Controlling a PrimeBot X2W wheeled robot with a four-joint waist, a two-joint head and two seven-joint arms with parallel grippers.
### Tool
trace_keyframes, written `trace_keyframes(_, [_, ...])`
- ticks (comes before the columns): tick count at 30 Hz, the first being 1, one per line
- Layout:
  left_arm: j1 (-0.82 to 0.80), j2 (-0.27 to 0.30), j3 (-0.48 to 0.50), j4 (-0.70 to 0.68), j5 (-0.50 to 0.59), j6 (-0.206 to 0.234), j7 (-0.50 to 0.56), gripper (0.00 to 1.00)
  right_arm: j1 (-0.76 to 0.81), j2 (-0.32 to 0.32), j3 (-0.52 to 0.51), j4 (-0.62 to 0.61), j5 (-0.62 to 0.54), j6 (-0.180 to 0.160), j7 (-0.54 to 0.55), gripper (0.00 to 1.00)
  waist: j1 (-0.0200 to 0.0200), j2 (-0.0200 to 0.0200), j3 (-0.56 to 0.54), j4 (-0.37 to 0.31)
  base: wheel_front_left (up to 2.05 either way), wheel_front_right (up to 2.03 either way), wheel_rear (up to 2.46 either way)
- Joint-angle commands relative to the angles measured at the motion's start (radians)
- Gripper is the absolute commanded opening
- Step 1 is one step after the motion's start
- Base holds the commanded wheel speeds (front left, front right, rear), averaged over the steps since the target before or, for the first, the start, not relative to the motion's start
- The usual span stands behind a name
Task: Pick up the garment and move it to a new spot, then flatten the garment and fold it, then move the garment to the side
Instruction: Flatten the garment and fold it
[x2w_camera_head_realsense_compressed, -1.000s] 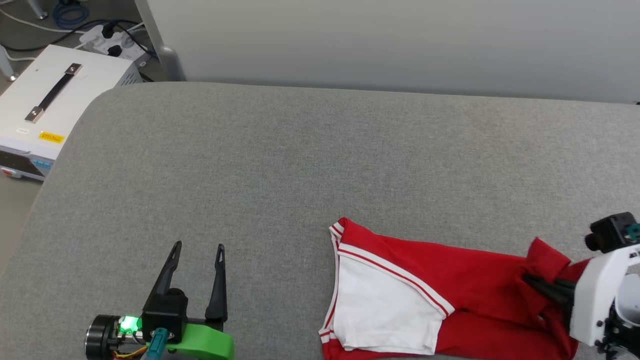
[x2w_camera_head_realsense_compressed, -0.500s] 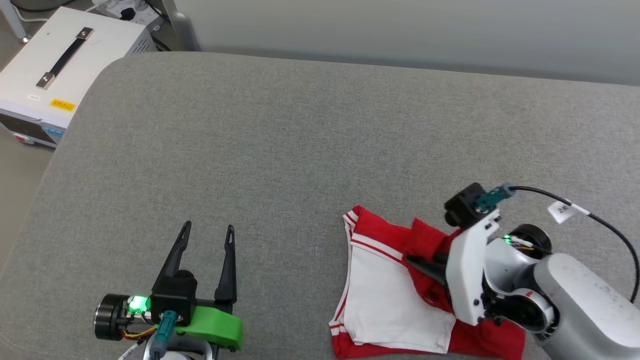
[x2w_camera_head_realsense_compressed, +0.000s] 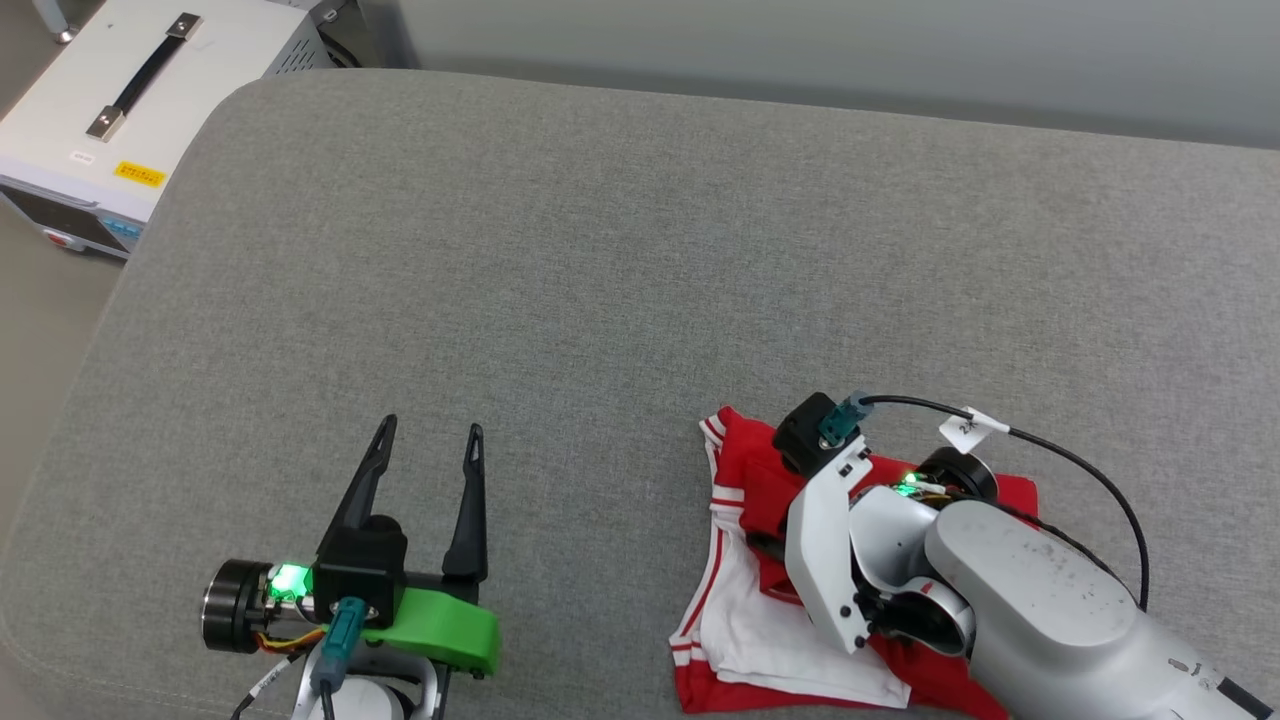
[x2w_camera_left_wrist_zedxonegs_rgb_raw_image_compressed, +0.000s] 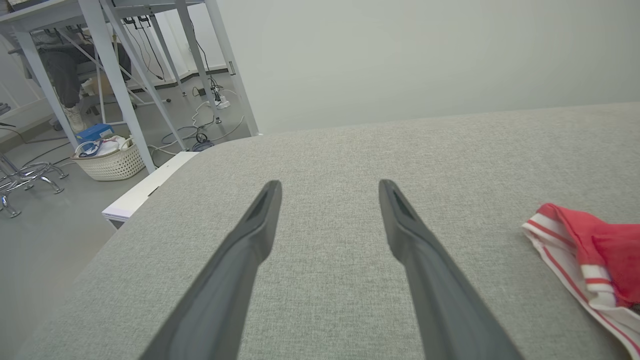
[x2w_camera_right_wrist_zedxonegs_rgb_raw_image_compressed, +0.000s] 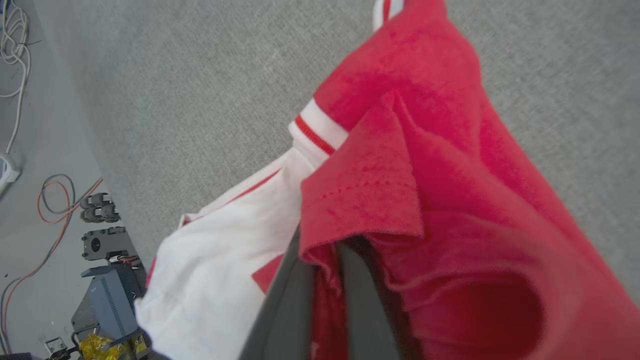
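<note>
The garment (x2w_camera_head_realsense_compressed: 735, 630), red with a white sleeve and striped trim, lies bunched at the near right of the grey padded table (x2w_camera_head_realsense_compressed: 620, 260). My right gripper (x2w_camera_head_realsense_compressed: 768, 545) reaches over it, pointing left, shut on a fold of its red fabric pulled across the white sleeve. In the right wrist view the gripper (x2w_camera_right_wrist_zedxonegs_rgb_raw_image_compressed: 326, 272) pinches the hemmed red edge of the garment (x2w_camera_right_wrist_zedxonegs_rgb_raw_image_compressed: 450, 175), which drapes over the fingertips. My left gripper (x2w_camera_head_realsense_compressed: 431, 428) hovers open and empty over bare table to the garment's left. The left wrist view has the left gripper (x2w_camera_left_wrist_zedxonegs_rgb_raw_image_compressed: 328, 186) spread wide and the garment (x2w_camera_left_wrist_zedxonegs_rgb_raw_image_compressed: 595, 240) at the right edge.
A white box with a black handle (x2w_camera_head_realsense_compressed: 130, 90) stands on the floor past the table's far left corner. The left wrist view takes in metal table legs (x2w_camera_left_wrist_zedxonegs_rgb_raw_image_compressed: 117, 85) and a wicker basket (x2w_camera_left_wrist_zedxonegs_rgb_raw_image_compressed: 107, 160) on the floor. Cables and a small grey device (x2w_camera_right_wrist_zedxonegs_rgb_raw_image_compressed: 107, 300) lie below the table's edge.
My right gripper has carried the red edge leftward over the garment, folding it across the white sleeve. The head camera has tilted down. The left gripper has stayed open in place.
</note>
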Motion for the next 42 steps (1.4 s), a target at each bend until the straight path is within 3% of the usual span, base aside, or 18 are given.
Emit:
trace_keyframes(1, [-0.017, -0.008, -0.001, 0.004, 0.008, -0.002, -0.006, 1.00, -0.011, 0.002, 0.021, 0.032, -0.006, -0.001, -0.016, 0.00, 0.0000, 0.0000, 0.001, 0.001, 0.00, 0.00, 0.00])
trace_keyframes(4, [-0.014, -0.009, 0.001, 0.006, 0.008, 0.001, -0.006, 1.00, -0.015, 0.008, 0.054, 0.065, 0.005, -0.001, -0.073, 0.00, 0.0000, 0.0000, -0.008, -0.006, 0.00, 0.00, 0.00])
trace_keyframes(5, [-0.011, -0.008, 0.002, 0.007, 0.008, 0.001, -0.006, 1.00, -0.016, 0.007, 0.056, 0.066, 0.015, -0.001, -0.099, 0.23, 0.0000, 0.0000, -0.014, -0.010, 0.00, 0.00, 0.00])
trace_keyframes(6, [-0.007, -0.008, 0.002, 0.008, 0.009, 0.002, -0.006, 1.00, -0.019, 0.003, 0.060, 0.061, 0.017, -0.001, -0.122, 1.00, 0.0000, 0.0000, -0.020, -0.013, 0.00, 0.00, 0.00])
trace_keyframes(14, [0.032, 0.002, 0.008, 0.011, 0.005, 0.000, -0.006, 1.00, 0.003, -0.099, -0.005, -0.088, 0.030, -0.001, -0.336, 1.00, 0.0000, 0.0000, -0.087, -0.064, 0.00, 0.00, 0.00])
trace_keyframes(16, [0.042, 0.003, 0.011, 0.007, 0.001, -0.001, -0.006, 1.00, 0.023, -0.128, -0.065, -0.118, 0.013, -0.001, -0.396, 1.00, 0.0000, 0.0000, -0.100, -0.080, 0.00, 0.00, 0.00])
trace_keyframes(17, [0.056, 0.004, 0.013, 0.005, -0.001, -0.006, -0.006, 1.00, 0.067, -0.156, -0.178, -0.134, -0.049, -0.001, -0.490, 1.00, 0.0000, 0.0000, -0.116, -0.102, 0.00, 0.00, 0.00])
trace_keyframes(20, [0.065, 0.005, 0.014, 0.005, 0.000, -0.007, -0.006, 1.00, 0.125, -0.153, -0.304, -0.129, -0.116, -0.001, -0.579, 1.00, 0.0000, 0.0000, -0.130, -0.119, 0.00, 0.00, 0.00])
trace_keyframes(28, [0.092, 0.006, 0.031, -0.002, -0.010, -0.012, -0.006, 1.00, 0.312, -0.076, -0.623, -0.147, -0.301, -0.001, -0.733, 1.00, 0.0000, 0.0000, -0.162, -0.152, 0.00, 0.00, 0.00])
trace_keyframes(33, [0.109, 0.004, 0.038, -0.011, -0.010, -0.014, -0.006, 1.00, 0.436, -0.004, -0.787, -0.232, -0.483, -0.001, -0.773, 1.00, 0.0000, 0.0000, -0.176, -0.159, 0.00, 0.00, 0.00])
trace_keyframes(42, [0.139, -0.002, 0.050, -0.030, -0.016, -0.015, -0.006, 1.00, 0.651, 0.156, -0.919, -0.407, -0.587, -0.001, -0.778, 1.00, 0.0000, 0.0000, -0.197, -0.154, 0.00, 0.00, 0.00])
